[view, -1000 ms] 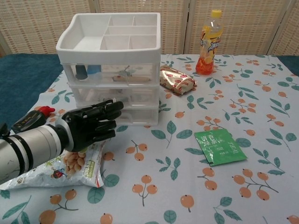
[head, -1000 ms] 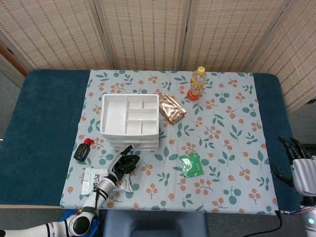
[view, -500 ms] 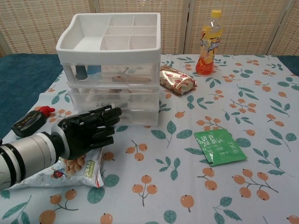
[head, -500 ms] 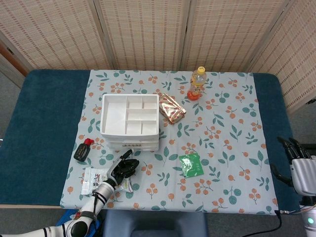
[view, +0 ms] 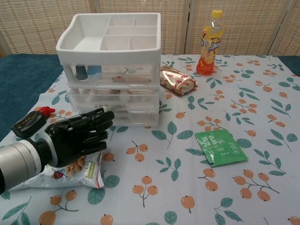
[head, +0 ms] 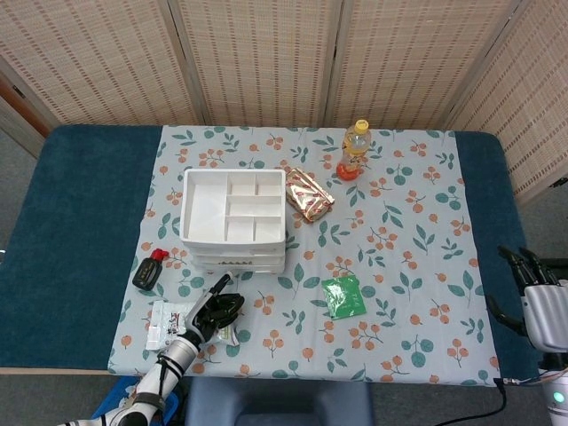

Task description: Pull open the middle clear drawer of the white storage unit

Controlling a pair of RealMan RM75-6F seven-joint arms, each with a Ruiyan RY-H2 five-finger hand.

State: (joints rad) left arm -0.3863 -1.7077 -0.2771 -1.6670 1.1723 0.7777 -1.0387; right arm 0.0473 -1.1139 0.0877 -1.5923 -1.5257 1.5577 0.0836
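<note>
Currently left hand empty, fingers spread, hovering over snack bag, just short of middle clear drawer in white storage unit on desk. Risks: fingertips slipping off handle; light unit dragging forward; bag snagging. Right hand idle, spread, well apart.

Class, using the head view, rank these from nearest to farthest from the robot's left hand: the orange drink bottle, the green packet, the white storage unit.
From the left hand:
1. White storage unit, just beyond the fingers.
2. Green packet, off to the hand's right.
3. Orange drink bottle, at the table's far side.
</note>
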